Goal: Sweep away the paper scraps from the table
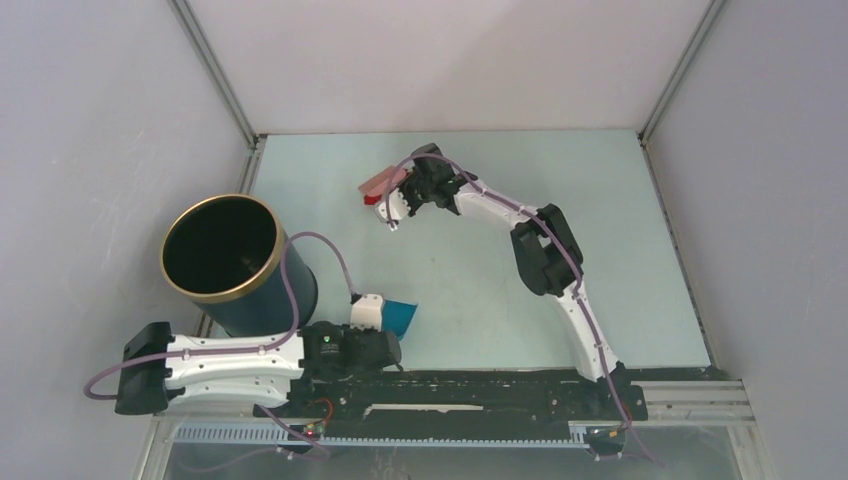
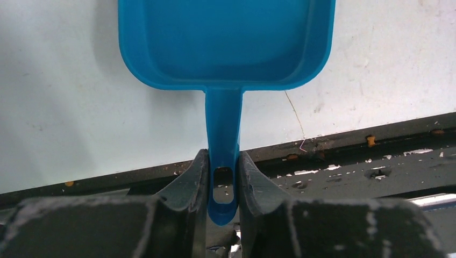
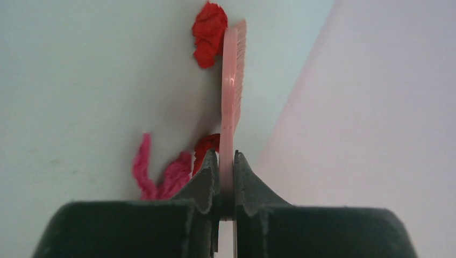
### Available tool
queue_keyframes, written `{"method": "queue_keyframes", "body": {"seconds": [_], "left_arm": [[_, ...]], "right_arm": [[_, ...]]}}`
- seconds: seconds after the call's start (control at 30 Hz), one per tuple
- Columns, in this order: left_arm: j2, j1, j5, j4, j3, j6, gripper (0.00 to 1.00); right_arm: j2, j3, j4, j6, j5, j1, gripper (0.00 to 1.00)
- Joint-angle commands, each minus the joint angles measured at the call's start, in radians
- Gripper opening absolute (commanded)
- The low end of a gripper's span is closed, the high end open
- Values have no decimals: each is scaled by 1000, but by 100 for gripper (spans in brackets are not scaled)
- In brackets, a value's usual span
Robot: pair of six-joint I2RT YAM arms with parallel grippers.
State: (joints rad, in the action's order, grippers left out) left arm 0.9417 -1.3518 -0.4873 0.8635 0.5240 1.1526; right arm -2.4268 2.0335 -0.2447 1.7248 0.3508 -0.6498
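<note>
Red scraps [image 3: 209,35] lie at the 6 o'clock side of the brush [image 3: 232,80] clamped in the right gripper [image 3: 226,155]; the left gripper [image 2: 223,156] pinches the dustpan [image 2: 226,37], well apart at 6 o'clock

Left of centre in the overhead view: tall dark bin [image 1: 252,314], gold-rimmed, upright, mouth upward. Just right of its foot, blue dustpan [image 1: 402,316], handle toward the left edge. Upper middle – pink brush [image 1: 380,183], seen edge-on from the wrist, bristles rightward. Along the bottom – scuffed black rail [image 1: 480,385].

Crumpled red and magenta paper scraps [image 3: 209,35] lie on the mint-green table [image 3: 80,80].
</note>
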Motion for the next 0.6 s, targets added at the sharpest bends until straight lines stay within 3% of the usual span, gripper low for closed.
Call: {"method": "queue_keyframes", "body": {"seconds": [0.0, 0.27, 0.37, 0.57], "left_arm": [[-50, -25, -48, 40, 2, 81, 2], [-100, -99, -88, 145, 40, 100, 1], [-103, -132, -119, 261, 90, 120, 1], [-98, -158, -119, 279, 115, 90, 1]], "right_arm": [[227, -153, -129, 24, -49, -38, 0], [653, -677, -226, -38, -124, -75, 0], [812, -798, -392, -120, -167, -103, 0], [1101, -958, -542, -269, -180, -110, 0]]}}
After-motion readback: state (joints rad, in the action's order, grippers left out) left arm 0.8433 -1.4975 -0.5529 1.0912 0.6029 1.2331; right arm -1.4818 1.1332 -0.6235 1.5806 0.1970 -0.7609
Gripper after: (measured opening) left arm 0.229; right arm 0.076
